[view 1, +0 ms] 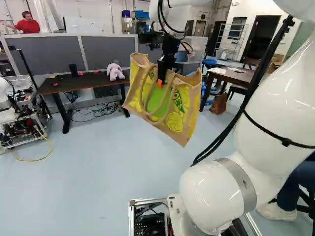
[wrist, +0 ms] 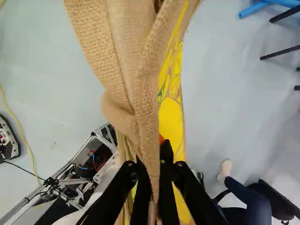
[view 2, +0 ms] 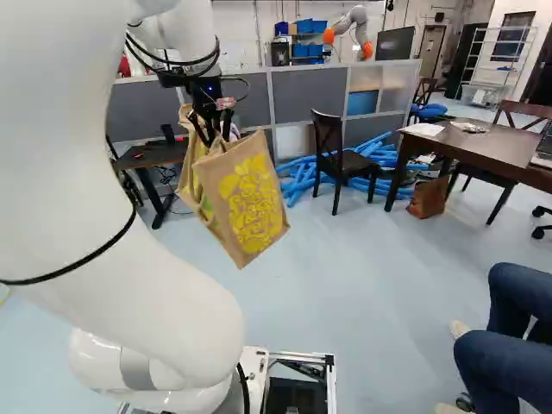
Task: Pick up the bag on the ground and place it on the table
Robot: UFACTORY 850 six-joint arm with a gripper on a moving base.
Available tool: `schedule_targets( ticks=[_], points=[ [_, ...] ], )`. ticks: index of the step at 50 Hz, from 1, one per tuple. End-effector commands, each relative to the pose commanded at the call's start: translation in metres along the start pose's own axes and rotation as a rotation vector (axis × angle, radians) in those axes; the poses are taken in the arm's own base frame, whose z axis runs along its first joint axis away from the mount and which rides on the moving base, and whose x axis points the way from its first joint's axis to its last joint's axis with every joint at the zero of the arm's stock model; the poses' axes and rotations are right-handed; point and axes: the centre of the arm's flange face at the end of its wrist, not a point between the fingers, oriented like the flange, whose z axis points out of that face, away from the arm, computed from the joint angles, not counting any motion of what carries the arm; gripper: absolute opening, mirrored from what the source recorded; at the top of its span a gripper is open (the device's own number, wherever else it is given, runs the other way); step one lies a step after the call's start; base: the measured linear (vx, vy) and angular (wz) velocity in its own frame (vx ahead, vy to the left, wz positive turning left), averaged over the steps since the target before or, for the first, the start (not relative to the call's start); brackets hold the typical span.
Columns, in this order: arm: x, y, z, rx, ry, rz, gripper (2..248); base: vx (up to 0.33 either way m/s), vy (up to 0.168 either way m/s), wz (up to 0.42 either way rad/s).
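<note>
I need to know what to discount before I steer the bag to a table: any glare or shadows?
Left base view: small bright highlights on the glossy white robot arm. Wrist view: soft, dim shadow patches on the pale blue floor; the black two-fingered end effector looks very dark.

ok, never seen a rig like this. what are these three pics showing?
One white robot arm on a moving base. Two pictures come from base cameras behind it, left and right; the third looks along its black gripper from the wrist. The two fingers pinch a fold of a burlap tote bag, holding it off the floor. Beyond, a plush toy sits on a dark desk; a wooden table holds paper and a laptop.
</note>
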Motion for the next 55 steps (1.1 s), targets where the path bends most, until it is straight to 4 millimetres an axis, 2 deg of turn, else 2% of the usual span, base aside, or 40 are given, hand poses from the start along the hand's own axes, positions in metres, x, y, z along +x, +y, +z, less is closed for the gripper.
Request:
schedule_targets(
  ticks=[15, 55],
  points=[
    [0.0, 0.0, 0.0, 0.0, 0.0, 0.0, 22, 0.216, 0.013, 0.032],
    [0.0, 0.0, 0.0, 0.0, 0.0, 0.0, 22, 0.221, 0.051, 0.234]
  ],
)
